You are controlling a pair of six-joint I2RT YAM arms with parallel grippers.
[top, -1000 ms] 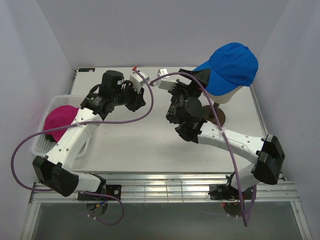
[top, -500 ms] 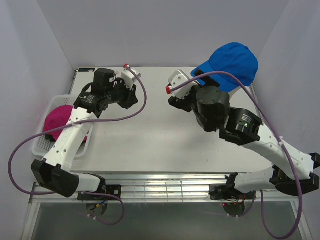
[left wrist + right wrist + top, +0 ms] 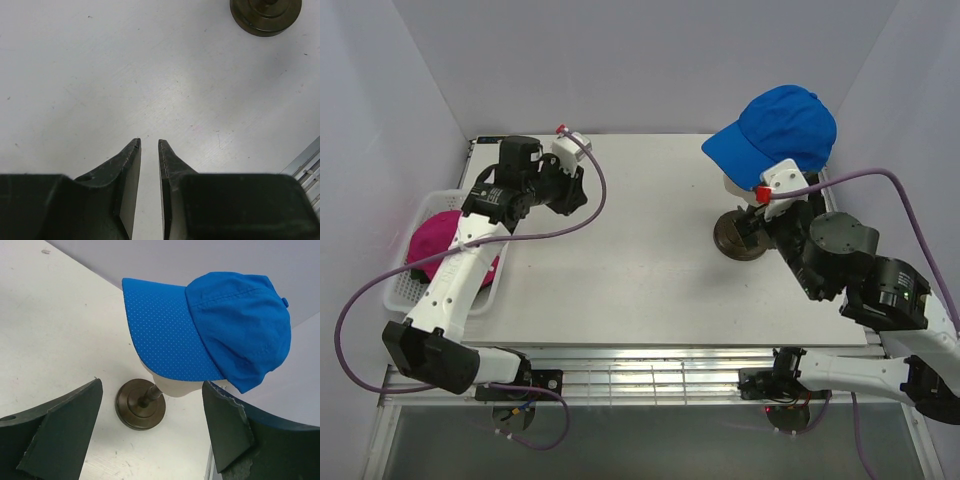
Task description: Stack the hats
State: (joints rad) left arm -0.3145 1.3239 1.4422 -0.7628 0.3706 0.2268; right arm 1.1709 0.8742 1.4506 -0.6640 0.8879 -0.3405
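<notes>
A royal blue hat (image 3: 780, 128) sits on the cream mannequin head (image 3: 741, 184) at the back right; in the right wrist view the blue hat (image 3: 225, 325) fills the upper middle. A magenta hat (image 3: 438, 240) lies in the white basket (image 3: 392, 290) at the left. My right gripper (image 3: 750, 228) hovers near the head's base, and in its own view the right gripper (image 3: 152, 382) stands wide open and empty, below the brim. My left gripper (image 3: 576, 190) is over the back left of the table; its own view shows the left gripper (image 3: 149, 141) with a narrow gap, holding nothing.
The mannequin's dark round base (image 3: 738, 236) stands on the table, seen as the base (image 3: 141, 405) between my right fingers and the base (image 3: 265, 15) far ahead of my left. White walls close in the back and sides. A metal rail (image 3: 307, 162) edges the table.
My right arm has swung from the table's middle to the right, off the blue hat's brim, its jaws narrowing slightly. My left arm has drawn back to the left. The blue hat stays on the head.
</notes>
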